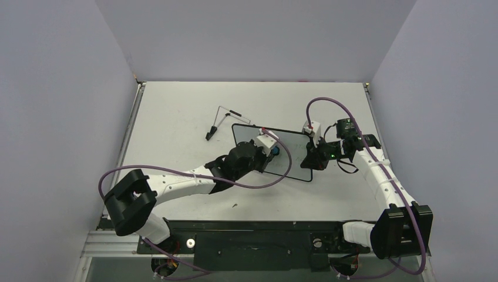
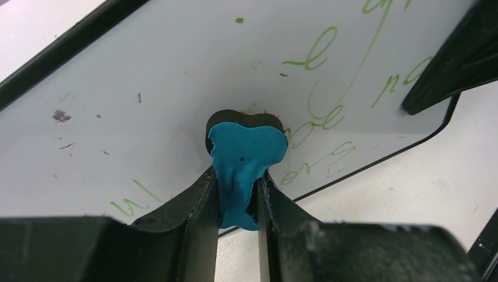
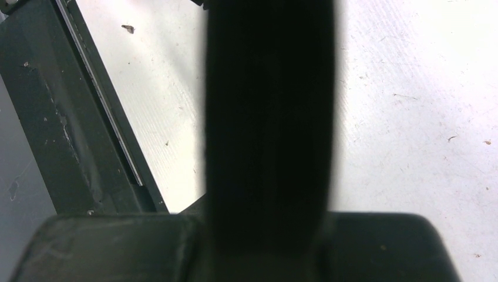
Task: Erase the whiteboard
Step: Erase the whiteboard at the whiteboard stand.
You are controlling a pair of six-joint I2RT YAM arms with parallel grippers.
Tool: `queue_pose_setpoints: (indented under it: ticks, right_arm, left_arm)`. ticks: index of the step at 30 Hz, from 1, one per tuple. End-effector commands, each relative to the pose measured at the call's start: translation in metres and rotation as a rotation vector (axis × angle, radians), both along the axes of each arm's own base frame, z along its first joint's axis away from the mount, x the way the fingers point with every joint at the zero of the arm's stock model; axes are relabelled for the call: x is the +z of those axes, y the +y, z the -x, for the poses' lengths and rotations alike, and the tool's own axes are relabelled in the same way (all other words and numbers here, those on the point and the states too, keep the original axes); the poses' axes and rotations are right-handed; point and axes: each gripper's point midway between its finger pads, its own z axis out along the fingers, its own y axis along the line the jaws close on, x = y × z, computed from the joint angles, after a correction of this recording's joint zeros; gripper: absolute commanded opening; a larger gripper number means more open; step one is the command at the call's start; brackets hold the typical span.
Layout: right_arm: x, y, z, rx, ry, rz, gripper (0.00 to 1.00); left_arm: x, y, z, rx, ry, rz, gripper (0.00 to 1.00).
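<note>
The whiteboard (image 1: pixel 296 150) is found near the middle of the table (image 1: pixel 176 117), just right of centre, between the two arms. Its long axis is laid left to right across the table, with the right end drawn slightly nearer the arm bases, and its written face is turned upward; whether it lies flat or is tilted off the surface cannot be told. The left gripper (image 1: pixel 271 150) is placed over the middle of the board, and its jaws are closed narrowly on a small blue eraser (image 2: pixel 246 150), whose dark pad is pressed to the white face (image 2: pixel 147 76). Green handwriting (image 2: pixel 317 53) is seen to the right of the eraser in the left wrist view, while the area to its left is marked only by specks and a short green stroke near the frame. The right gripper (image 1: pixel 311 158) is set at the board's right short edge and is clamped on it; one black finger (image 2: pixel 452 64) is seen lying over that end of the board, and a broad, blurred dark band (image 3: pixel 270 117) fills the centre of the right wrist view. A thin silver wire stand (image 1: pixel 235 112) is left beyond the board's far left corner, just apart from it.
</note>
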Motion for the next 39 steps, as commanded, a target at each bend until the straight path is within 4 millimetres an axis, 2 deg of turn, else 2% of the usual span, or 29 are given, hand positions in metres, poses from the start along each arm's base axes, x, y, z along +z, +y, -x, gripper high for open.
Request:
queue_pose_setpoints:
  ticks: [1, 4, 7, 10, 14, 17, 24, 30, 39]
  right_arm:
    - [0.008, 0.007, 0.007, 0.045, -0.027, -0.031, 0.00]
    - [0.009, 0.007, 0.007, 0.045, -0.028, -0.030, 0.00]
    - [0.009, 0.006, 0.007, 0.043, -0.029, -0.029, 0.00]
    - [0.009, 0.006, 0.007, 0.042, -0.030, -0.029, 0.00]
    - [0.009, 0.006, 0.007, 0.043, -0.029, -0.029, 0.00]
    - [0.009, 0.006, 0.007, 0.043, -0.031, -0.029, 0.00]
    - [0.008, 0.006, 0.007, 0.043, -0.027, -0.029, 0.00]
    - [0.008, 0.006, 0.007, 0.043, -0.029, -0.027, 0.00]
    - [0.009, 0.006, 0.007, 0.043, -0.030, -0.029, 0.00]
  left_arm:
    - [0.031, 0.012, -0.014, 0.056, -0.024, 0.081, 0.00]
    - [0.047, 0.009, -0.021, 0.086, 0.028, 0.209, 0.00]
    - [0.069, -0.002, -0.022, 0.060, 0.088, 0.377, 0.00]
    - [0.080, -0.011, -0.021, 0.060, 0.129, 0.444, 0.00]
    - [0.088, -0.015, -0.022, 0.153, 0.150, 0.463, 0.00]
    - [0.087, -0.011, -0.026, 0.269, 0.144, 0.457, 0.00]
    - [0.088, -0.016, -0.021, 0.357, 0.157, 0.485, 0.00]
    - [0.074, -0.014, -0.023, 0.416, 0.141, 0.388, 0.00]
    - [0.040, -0.020, -0.009, 0.435, 0.082, 0.194, 0.00]
